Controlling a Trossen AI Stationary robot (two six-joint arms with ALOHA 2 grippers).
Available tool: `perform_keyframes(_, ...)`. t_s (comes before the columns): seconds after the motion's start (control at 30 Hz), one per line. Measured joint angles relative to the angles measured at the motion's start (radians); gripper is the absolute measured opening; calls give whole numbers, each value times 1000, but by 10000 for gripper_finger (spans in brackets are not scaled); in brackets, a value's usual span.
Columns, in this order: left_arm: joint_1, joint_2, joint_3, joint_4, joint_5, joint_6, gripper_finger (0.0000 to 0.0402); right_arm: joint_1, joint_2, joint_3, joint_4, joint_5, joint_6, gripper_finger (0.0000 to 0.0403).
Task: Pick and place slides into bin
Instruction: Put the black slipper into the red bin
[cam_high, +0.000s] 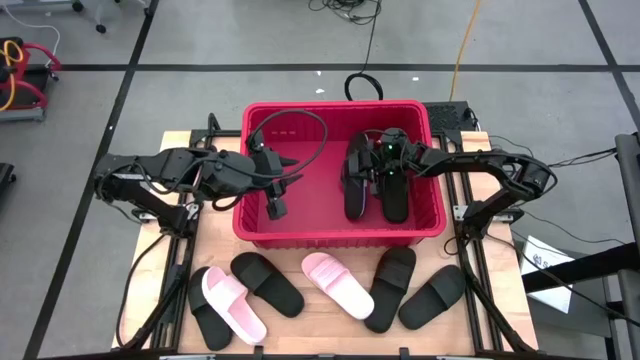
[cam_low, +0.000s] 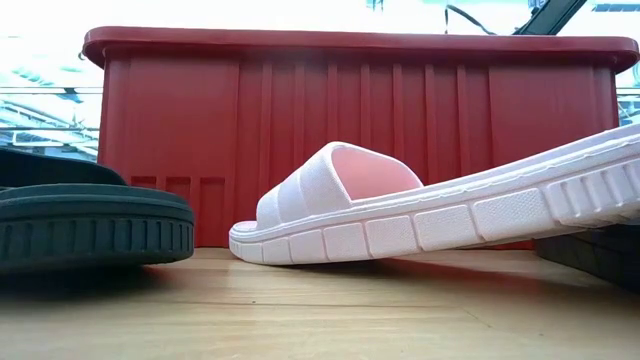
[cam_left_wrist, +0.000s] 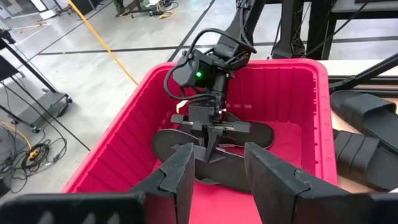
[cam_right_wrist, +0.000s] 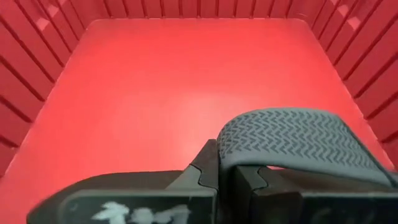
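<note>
Inside the red bin (cam_high: 262, 228), on its right side, I see two black slides (cam_high: 372, 180) lying side by side, long axes running near to far. My right gripper (cam_high: 382, 170) sits clenched on a black strap; my left gripper (cam_high: 272, 200) hangs spread and empty over the bin's left. No readable writing.

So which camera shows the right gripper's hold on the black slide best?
The left wrist view: the right gripper faces it, shut on the black slide inside the bin. The high view shows it small from above, the right wrist view only strap and fingers, the low view nothing.
</note>
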Motion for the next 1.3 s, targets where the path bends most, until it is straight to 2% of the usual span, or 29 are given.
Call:
perform_keyframes(0.43,0,0,0,0,0,-1,141,-1,0,0,-11,19,-46,5)
perform_keyframes(0.63,0,0,0,-1,0,-3,141,1,0,0,10,-36,-110,2)
perform_keyframes(1.2,0,1,0,3,2,-3,141,7,45,0,26,-29,-132,1)
perform_keyframes(1.3,0,1,0,3,2,-2,141,7,45,0,24,9,-130,7)
